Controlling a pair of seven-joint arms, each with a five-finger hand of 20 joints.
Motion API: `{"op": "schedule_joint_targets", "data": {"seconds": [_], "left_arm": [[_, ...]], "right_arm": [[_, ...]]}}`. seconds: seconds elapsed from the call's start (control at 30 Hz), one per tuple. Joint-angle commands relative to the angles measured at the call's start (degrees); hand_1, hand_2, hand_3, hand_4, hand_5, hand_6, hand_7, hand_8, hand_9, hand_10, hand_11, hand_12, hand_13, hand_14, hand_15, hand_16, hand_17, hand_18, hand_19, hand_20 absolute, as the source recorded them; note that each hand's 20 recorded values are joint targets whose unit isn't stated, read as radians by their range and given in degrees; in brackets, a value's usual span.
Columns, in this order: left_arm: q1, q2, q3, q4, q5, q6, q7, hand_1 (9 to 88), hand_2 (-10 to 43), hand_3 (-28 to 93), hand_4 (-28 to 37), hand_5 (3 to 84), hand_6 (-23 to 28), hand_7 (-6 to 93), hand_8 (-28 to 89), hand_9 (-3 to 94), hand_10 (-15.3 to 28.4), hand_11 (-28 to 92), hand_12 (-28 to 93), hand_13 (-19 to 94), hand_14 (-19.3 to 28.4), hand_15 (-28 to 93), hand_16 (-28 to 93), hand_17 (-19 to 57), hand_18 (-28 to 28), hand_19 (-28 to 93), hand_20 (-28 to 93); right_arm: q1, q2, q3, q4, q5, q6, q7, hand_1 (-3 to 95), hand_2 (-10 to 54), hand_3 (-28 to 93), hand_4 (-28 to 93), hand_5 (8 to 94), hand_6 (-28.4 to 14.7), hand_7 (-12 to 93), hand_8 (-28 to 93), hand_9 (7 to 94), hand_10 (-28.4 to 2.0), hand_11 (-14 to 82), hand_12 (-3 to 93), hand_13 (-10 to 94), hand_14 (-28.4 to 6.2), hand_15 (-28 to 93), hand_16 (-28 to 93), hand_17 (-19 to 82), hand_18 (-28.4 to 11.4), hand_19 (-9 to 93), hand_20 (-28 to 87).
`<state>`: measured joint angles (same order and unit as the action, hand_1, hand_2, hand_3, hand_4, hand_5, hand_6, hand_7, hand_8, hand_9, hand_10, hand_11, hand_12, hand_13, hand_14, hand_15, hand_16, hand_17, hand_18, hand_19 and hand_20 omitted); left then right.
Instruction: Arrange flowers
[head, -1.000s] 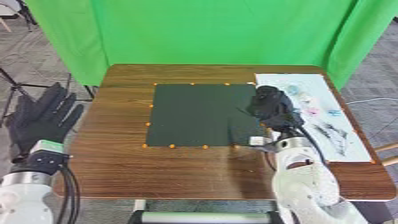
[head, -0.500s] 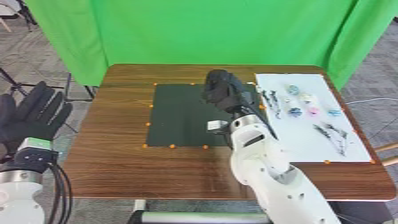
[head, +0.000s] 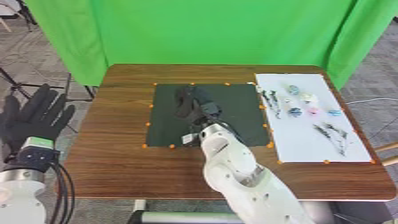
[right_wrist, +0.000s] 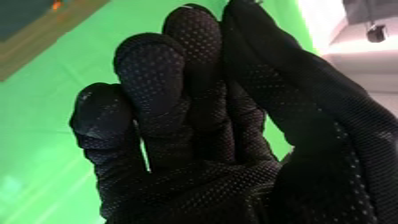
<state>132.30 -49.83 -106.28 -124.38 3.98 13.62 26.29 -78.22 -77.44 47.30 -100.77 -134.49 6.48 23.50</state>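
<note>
In the head view my right hand is over the dark mat; whether it holds anything is unclear. The right wrist view shows the palm side of that hand. On the white sheet lie narrow dark stems, a pale green flower head, a cream one, a pink one and blue ones. A dark branching sprig lies nearer the front of the sheet. My left hand is open, off the table's left side.
Small orange markers edge the mat and sheet on the brown table. A green curtain hangs behind the table. My right forearm crosses the table's front edge.
My right hand has moved left from the sheet's left edge to over the mat, uncovering the stems. My left hand has shifted slightly left.
</note>
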Motion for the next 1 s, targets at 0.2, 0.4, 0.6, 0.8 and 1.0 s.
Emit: {"op": "schedule_joint_targets", "data": {"seconds": [0.2, 0.4, 0.6, 0.8, 1.0], "left_arm": [[1.7, -0.72, -0.90, 0.09, -0.54, -0.33, -0.14, 28.6, 9.2, 72, -28.3, 38.9, 6.7, 14.1, -10, 30.6, 11.9, 19, 7, 20, 10.4, 26, -10, -5.0, 12.1, 34, 8], [2.1, -0.71, -0.58, 0.18, -0.33, -0.43, -1.25, 28.6, 9.5, 72, -28.3, 38.9, 6.7, 14.1, -10, 30.4, 11.9, 19, 7, 20, 10.4, 26, -10, -5.0, 12.1, 34, 8], [1.6, -0.87, 0.39, 0.31, 0.01, -0.20, -2.29, 28.5, 9.9, 72, -28.3, 38.9, 6.7, 14.0, -10, 30.4, 11.9, 19, 7, 20, 10.5, 27, -10, -5.1, 12.1, 34, 8], [0.3, -0.85, 1.52, 0.78, 0.61, -0.36, -3.58, 28.3, 10.2, 72, -28.3, 38.9, 6.7, 14.0, -10, 30.4, 11.9, 19, 7, 20, 10.6, 27, -10, -5.1, 12.1, 34, 8], [-0.2, -1.16, 1.98, 1.09, 0.89, -0.54, -4.47, 28.3, 10.4, 72, -28.3, 38.9, 6.6, 14.2, -10, 30.3, 11.9, 19, 7, 20, 10.8, 27, -10, -5.2, 12.2, 35, 8]], "right_arm": [[-1.4, 2.8, 2.1, -5.3, -3.8, -19.1, 11.8, 41.2, -8.0, 75, -21, 65.4, -5.3, 34, 12, 74.0, -15.9, 30.8, 25.8, 67, -13.5, 61, 35, 43, -22.1, 92, 34], [-1.3, 1.0, 3.8, -3.6, 1.2, -24.8, 15.3, 33.1, 13.1, 83, -16, 66.7, -9.9, 12, -9, 76.5, -18.2, 26.8, 23.7, 68, -15.8, 64, 36, 44, -23.6, 93, 38], [-1.1, 0.0, 3.9, -2.0, 2.3, -26.2, 16.4, 30.9, 19.0, 85, -12, 63.8, -12.4, 8, -9, 77.3, -18.5, 25.4, 22.7, 68, -16.2, 64, 36, 45, -23.9, 93, 38], [-2.1, -1.7, 4.7, -1.2, 4.6, -27.5, 16.0, 30.6, 18.5, 85, -11, 62.5, -13.4, 7, -9, 77.8, -19.7, 17.3, 18.2, 71, -14.8, 60, 33, 46, -23.9, 93, 37], [-4.5, -3.2, 5.2, -1.9, 6.2, -28.5, 15.8, 31.1, 17.6, 84, -11, 58.8, -13.2, 7, -9, 78.0, -19.5, 15.6, 16.8, 73, -13.6, 57, 32, 47, -23.1, 93, 38]]}}
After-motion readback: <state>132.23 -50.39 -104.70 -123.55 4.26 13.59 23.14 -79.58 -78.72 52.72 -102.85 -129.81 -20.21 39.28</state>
